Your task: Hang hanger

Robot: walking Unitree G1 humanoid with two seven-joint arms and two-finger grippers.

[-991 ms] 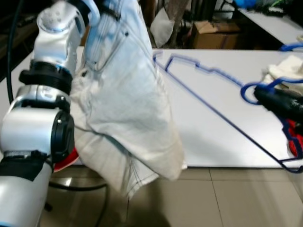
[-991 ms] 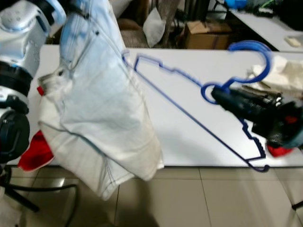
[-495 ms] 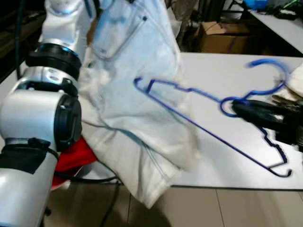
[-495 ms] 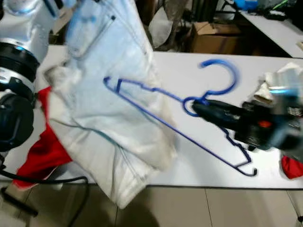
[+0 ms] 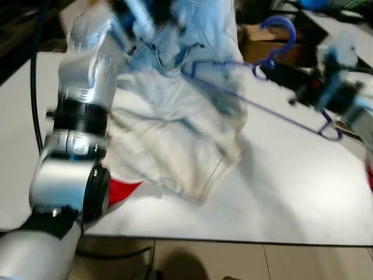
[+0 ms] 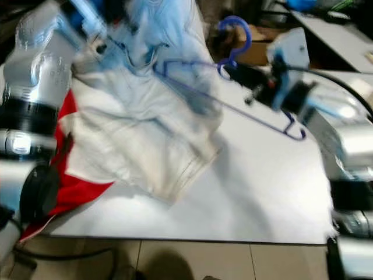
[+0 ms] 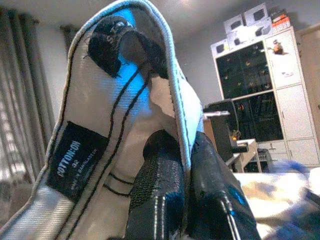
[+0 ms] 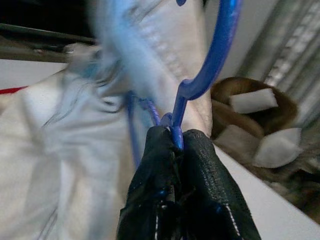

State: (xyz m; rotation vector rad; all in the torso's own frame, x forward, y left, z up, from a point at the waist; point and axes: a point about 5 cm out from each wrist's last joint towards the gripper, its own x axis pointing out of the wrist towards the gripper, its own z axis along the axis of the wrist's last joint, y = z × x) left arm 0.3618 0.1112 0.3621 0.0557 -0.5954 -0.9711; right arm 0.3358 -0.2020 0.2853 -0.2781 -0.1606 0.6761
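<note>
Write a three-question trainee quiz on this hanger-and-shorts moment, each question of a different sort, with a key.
1. True or false: the right gripper pinches the blue hanger just below its hook.
2. What does the left gripper grip?
A. a cardboard box
B. the waistband of the pale denim shorts
C. the hanger's hook
3. Fill in: beneath the shorts on the white table lies a ___ cloth.

Key: 1 true; 2 B; 3 red.
</note>
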